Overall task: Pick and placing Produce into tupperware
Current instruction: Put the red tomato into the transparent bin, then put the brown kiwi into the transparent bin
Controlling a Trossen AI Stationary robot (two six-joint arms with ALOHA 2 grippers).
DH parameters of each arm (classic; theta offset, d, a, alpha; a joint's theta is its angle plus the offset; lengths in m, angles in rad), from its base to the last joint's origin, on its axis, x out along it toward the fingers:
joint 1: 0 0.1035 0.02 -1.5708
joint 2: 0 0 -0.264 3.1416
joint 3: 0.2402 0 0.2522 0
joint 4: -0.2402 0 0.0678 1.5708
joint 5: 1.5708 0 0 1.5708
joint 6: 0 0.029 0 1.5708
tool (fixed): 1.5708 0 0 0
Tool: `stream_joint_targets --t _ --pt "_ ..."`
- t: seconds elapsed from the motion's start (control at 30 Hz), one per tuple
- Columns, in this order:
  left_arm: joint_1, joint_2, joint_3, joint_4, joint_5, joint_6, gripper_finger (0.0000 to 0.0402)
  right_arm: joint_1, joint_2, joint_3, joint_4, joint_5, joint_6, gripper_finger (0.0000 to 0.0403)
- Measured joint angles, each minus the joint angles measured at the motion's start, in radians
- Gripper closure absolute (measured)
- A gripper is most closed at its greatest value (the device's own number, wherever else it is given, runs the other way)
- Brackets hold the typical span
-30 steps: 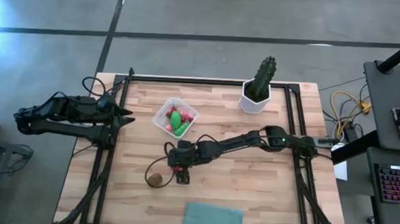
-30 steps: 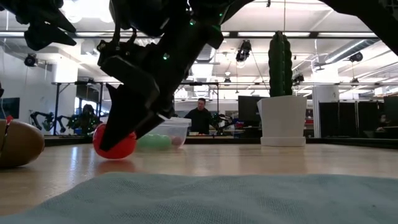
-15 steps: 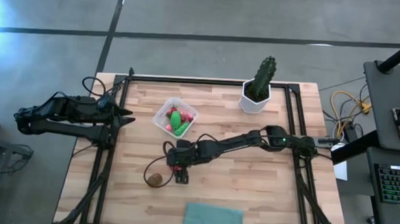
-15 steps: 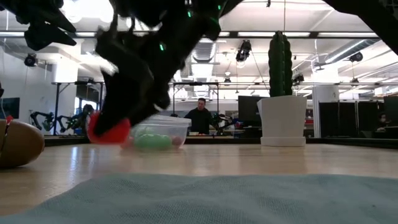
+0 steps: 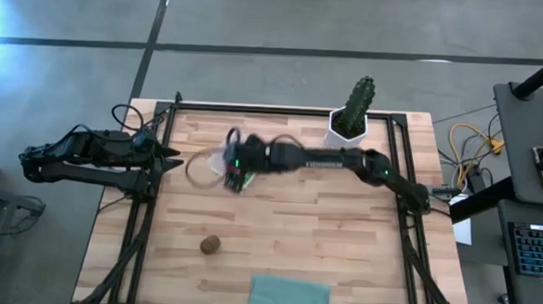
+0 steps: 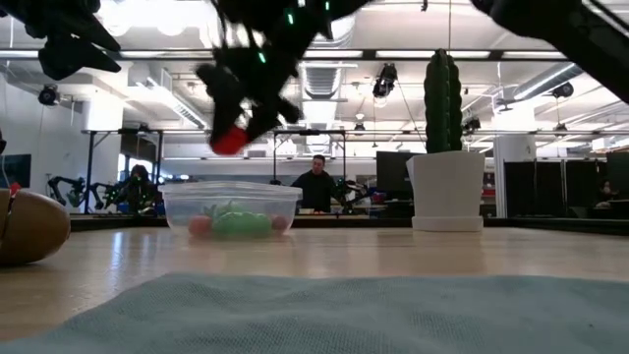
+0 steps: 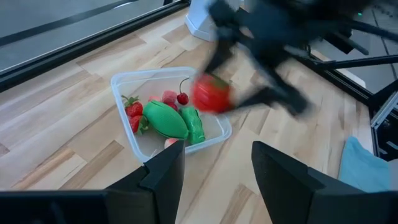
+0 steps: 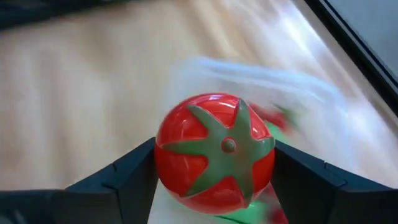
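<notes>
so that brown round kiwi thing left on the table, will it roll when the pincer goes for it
Probably. The kiwi looks rounded and sits on bare flat wood with nothing beside it, so an off-centre touch could send it rolling. It looks like hollow toy plastic, so likely light. The right pincer already holds a similarly round tomato firmly.

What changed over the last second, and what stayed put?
The right end effector, shut on the red tomato, lifted it off the table near the kiwi and carried it up and back to above the tupperware. The left end effector, kiwi, cactus, teal cloth and the produce already in the tupperware stayed as they were.
</notes>
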Motion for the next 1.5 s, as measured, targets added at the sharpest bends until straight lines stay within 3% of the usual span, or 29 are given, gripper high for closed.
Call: stream_joint_targets --t 0.27,0.6,0.7,0.8,0.9,1.03,1.2,1.4,1.5 --pt "0.000 0.000 0.000 0.000 0.000 0.000 0.0229 -0.107 0.032 -0.008 -0.085 -0.104 -0.007 0.0133" --pt "0.000 0.000 0.000 0.000 0.000 0.005 0.0229 -0.097 0.042 -0.008 -0.081 -0.020 -0.068 0.0081" --pt "0.000 0.000 0.000 0.000 0.000 0.006 0.0229 -0.088 0.033 0.005 -0.090 -0.124 -0.108 0.0075" --pt "0.000 -0.001 0.000 0.000 -0.001 0.007 0.0229 -0.034 0.024 0.025 -0.105 -0.265 -0.283 0.0075" --pt "0.000 -0.001 0.000 0.000 -0.001 0.009 0.0229 0.041 0.027 0.028 -0.152 -0.291 -0.454 0.0076" --pt "0.000 -0.002 0.000 0.000 0.032 0.002 0.0229 0.095 0.044 0.021 -0.145 -0.285 -0.495 0.0076" --pt "0.000 0.005 0.000 -0.001 0.243 0.001 0.0229 0.110 0.046 0.018 -0.155 -0.155 -0.411 0.0076" --pt "0.000 0.033 -0.047 -0.026 0.258 0.008 0.0229 0.094 -0.017 0.017 -0.270 -0.104 -0.288 0.0076" --pt "0.000 0.043 -0.084 -0.005 0.322 -0.001 0.0229 0.100 -0.082 0.024 -0.323 -0.099 -0.221 0.0076"
